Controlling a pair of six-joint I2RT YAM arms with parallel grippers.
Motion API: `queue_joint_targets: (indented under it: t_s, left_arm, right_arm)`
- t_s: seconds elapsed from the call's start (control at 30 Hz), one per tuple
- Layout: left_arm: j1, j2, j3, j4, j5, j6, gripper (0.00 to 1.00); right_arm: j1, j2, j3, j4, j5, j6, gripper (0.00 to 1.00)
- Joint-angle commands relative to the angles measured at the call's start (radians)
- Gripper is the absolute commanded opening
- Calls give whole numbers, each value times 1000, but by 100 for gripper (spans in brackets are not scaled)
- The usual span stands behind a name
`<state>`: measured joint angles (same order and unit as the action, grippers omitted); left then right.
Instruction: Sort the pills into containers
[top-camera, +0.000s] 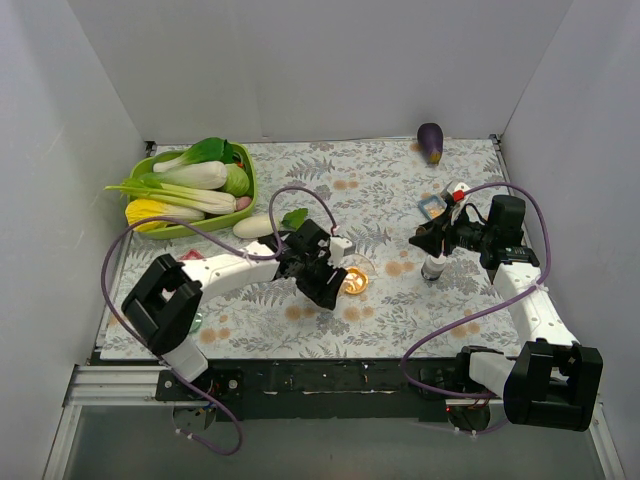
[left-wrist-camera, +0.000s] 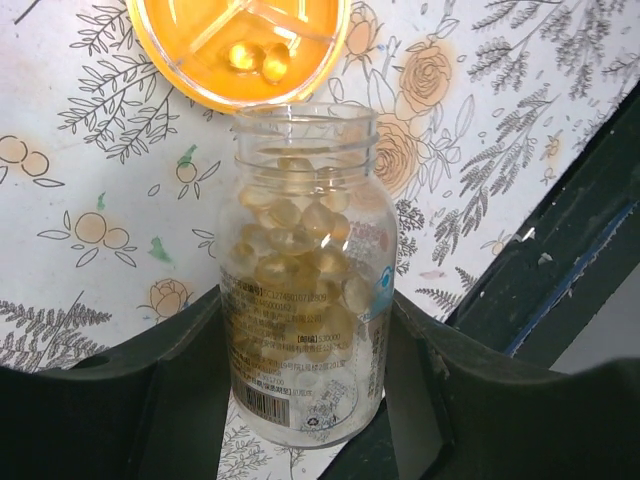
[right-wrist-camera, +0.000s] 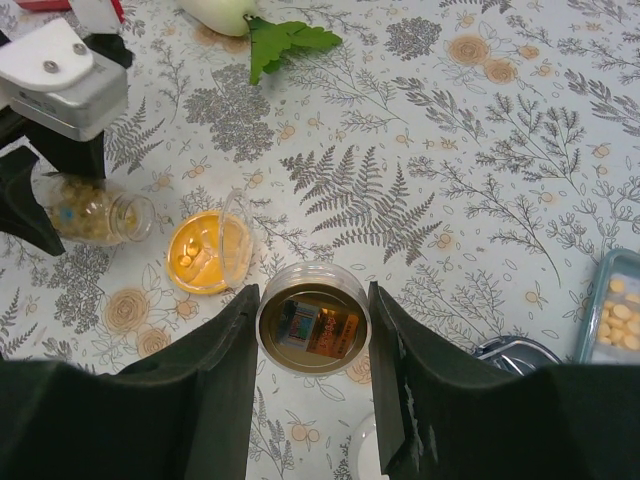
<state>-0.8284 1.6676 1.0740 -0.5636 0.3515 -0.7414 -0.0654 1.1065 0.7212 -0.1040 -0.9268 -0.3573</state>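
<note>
- Pills (left-wrist-camera: 258, 58): two amber softgels lie in one compartment of the amber dish (left-wrist-camera: 180, 40), a shallow round translucent container divided by ribs. It sits on the floral tabletop (top-camera: 400, 190).
- The left end effector (left-wrist-camera: 305, 330) is clenched on a clear bottle (left-wrist-camera: 305, 280) full of the same softgels, one finger against each side. The bottle is uncapped and tilted, with its open mouth just at the dish's near rim.
- The right end effector (right-wrist-camera: 312, 300) grasps a round jar (right-wrist-camera: 313, 335) by its sides. The jar is tipped over in the air, and the wrist camera looks at its round end. In the overhead view it is held to the right of the dish, apart from it.
- A blue tray (right-wrist-camera: 612, 310) of pale tablets lies further right of the dish, past the jar.
- A green basket (top-camera: 160, 228) of vegetables sits far left of the dish and beyond it. A purple eggplant (top-camera: 430, 142) lies by the back wall, well beyond the dish.
- A loose green leaf (right-wrist-camera: 285, 40) and a white vegetable (top-camera: 255, 225) lie beyond the dish, toward the basket.
</note>
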Motion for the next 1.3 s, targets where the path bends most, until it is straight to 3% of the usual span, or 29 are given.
queue_joint_targets:
  t_s: [0.0,0.23,0.33,0.37,0.43,0.47,0.5,0.57,0.7,0.9,1.27]
  left_arm:
    - [2,-144,-98,206,6,50,0]
    - [5,-357,-385,601,38,135,0]
    - [6,-472,-541,836,76,165,0]
    - [6,-517,-606,954,90,168,0]
    - [6,-554,-663,1057,99,169,0]
    - [6,-565,-681,1137,121,168,0]
    - [6,-580,-707,1168,127,162,0]
    - [5,-586,-715,1220,151,134,0]
    - [2,-617,-732,1283,182,90,0]
    - [-32,-663,-715,1249,204,60,0]
    - [-60,-643,-663,1170,216,59,0]
  right_arm:
    - [-4,1,-20,10,-62,-23,1]
    - [-2,32,30,-66,-156,-104,1]
    - [13,81,121,-283,-233,-234,1]
    - [18,96,204,-362,-253,-388,1]
    - [45,144,295,-673,-305,-582,2]
    - [58,159,392,-772,-314,-806,2]
    - [64,192,430,-994,-331,-909,2]
    - [143,225,509,-1205,-343,-1168,3]
    - [358,202,596,-1201,-259,-1145,3]
    - [542,170,649,-987,-146,-907,3]
    - [653,197,693,-962,-81,-833,3]
